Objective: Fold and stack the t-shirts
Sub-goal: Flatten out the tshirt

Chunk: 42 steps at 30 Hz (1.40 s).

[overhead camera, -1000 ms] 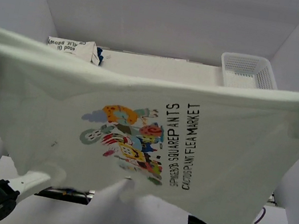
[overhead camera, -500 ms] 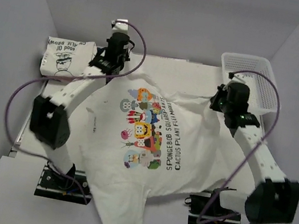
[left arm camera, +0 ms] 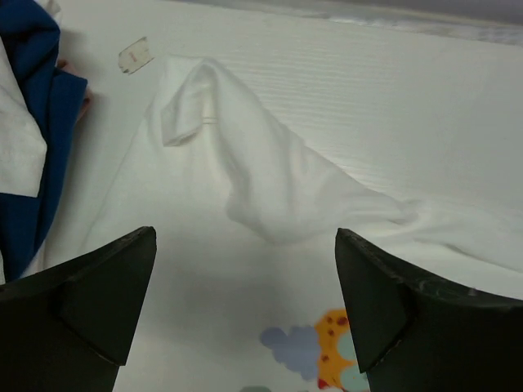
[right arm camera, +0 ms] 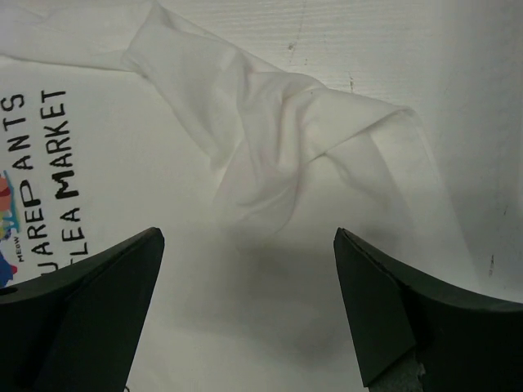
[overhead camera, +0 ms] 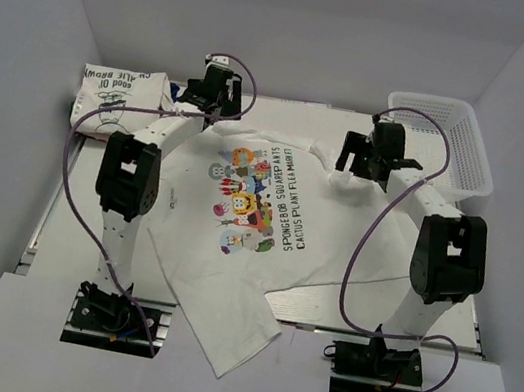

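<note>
A white t-shirt with a colourful cartoon print [overhead camera: 245, 208] lies spread, print up, on the table; one of its sleeves reaches over the near edge. A second t-shirt [overhead camera: 116, 99], folded and showing a black line drawing, sits at the back left. My left gripper [overhead camera: 211, 114] hovers open over the spread shirt's far left corner, whose bunched cloth [left arm camera: 245, 163] lies just beyond the left gripper [left arm camera: 243, 237]. My right gripper [overhead camera: 353, 159] stands open over the far right corner, above the crumpled hem [right arm camera: 270, 139]. Nothing sits between the right gripper's [right arm camera: 247, 237] fingers.
A white mesh basket [overhead camera: 440, 136] stands at the back right, close to the right arm. Blue cloth [left arm camera: 33, 122] lies beside the folded shirt at the left. White walls close in the table on three sides.
Both grippers have opened and let go of the printed shirt. It was held stretched up in front of the camera and now lies flat on the table, and both arms reach to the far side.
</note>
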Each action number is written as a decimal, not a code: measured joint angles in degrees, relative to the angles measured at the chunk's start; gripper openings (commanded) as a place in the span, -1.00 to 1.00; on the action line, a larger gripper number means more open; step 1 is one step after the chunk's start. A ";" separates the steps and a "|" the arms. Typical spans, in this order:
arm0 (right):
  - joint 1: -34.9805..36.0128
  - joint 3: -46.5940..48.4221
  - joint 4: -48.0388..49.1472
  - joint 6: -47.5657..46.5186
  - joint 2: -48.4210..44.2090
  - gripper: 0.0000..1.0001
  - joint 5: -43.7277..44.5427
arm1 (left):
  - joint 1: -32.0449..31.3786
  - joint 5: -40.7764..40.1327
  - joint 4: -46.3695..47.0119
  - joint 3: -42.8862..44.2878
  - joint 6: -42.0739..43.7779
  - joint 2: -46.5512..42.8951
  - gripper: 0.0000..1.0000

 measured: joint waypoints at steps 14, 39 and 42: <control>3.52 10.03 -4.20 -2.64 9.97 0.54 2.40 | -1.22 10.14 1.97 -44.89 -11.96 -30.36 1.00; -1.27 52.72 -4.74 12.59 35.98 0.81 14.27 | -1.22 4.11 2.29 -57.27 -16.81 -33.62 1.00; -2.03 52.43 -4.13 11.02 36.81 0.81 13.90 | -1.22 3.78 2.14 -57.27 -16.79 -33.62 1.00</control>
